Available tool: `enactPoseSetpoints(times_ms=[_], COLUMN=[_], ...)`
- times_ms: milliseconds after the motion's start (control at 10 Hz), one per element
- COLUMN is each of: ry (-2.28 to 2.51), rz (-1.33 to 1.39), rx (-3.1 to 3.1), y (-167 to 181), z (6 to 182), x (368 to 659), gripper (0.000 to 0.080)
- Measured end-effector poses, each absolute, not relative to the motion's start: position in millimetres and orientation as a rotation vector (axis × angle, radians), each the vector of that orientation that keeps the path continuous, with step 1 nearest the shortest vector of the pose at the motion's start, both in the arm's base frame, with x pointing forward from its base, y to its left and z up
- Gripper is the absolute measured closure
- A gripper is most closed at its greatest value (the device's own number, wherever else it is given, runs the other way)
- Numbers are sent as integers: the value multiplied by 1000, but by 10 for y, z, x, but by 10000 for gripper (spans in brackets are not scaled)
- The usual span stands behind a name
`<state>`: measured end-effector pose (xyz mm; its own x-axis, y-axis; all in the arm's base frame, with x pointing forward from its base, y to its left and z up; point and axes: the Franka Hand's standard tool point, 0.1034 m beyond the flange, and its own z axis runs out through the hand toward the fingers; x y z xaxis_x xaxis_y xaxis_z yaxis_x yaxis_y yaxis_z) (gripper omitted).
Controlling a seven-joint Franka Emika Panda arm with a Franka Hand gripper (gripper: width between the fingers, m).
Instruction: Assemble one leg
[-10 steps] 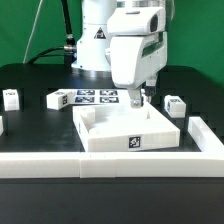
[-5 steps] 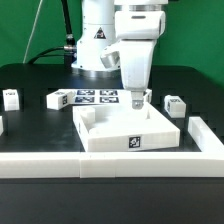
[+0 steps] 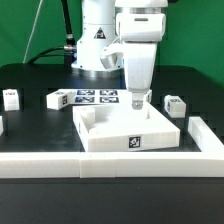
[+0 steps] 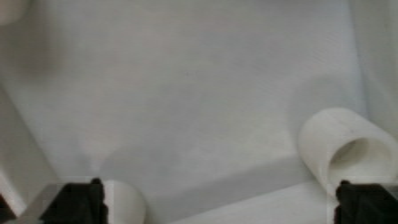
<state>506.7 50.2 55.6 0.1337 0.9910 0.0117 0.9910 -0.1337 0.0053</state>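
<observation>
Table: black and flat, carrying every loose part, with a green backdrop behind it.
Arm: white, standing at the far side of the table, its wrist pointing straight down.
Rail: a long white bar along the near edge of the table, with a short piece turning back at the exterior view's right.
Panel: the large white part, set against the rail, with one square tag on its near face.
Marker board: a thin strip with several tags, lying behind the panel.
Gripper: hangs over the panel's far edge. Whether it touches the panel, I cannot tell.
Fingers: spread well apart in the wrist view, with only a pale white surface between them (nothing is gripped).
The leg: a small white tagged block on the table, at the exterior view's right of the gripper, near it but apart.
Other blocks: one just beside the marker board's end at the exterior view's left, another further out that way.
</observation>
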Motion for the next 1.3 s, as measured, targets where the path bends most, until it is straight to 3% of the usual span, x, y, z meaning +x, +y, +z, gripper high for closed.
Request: enactPoseSetpoints(times_ms=[600,1000,1300], ry=[-2449,-2394,-2350], rz=[10,65,71], rx=[-2002,-2034,-2070], y=[363,133,197], z=[328,139,73], x=[4595,4509,4511], gripper=[150,150,175])
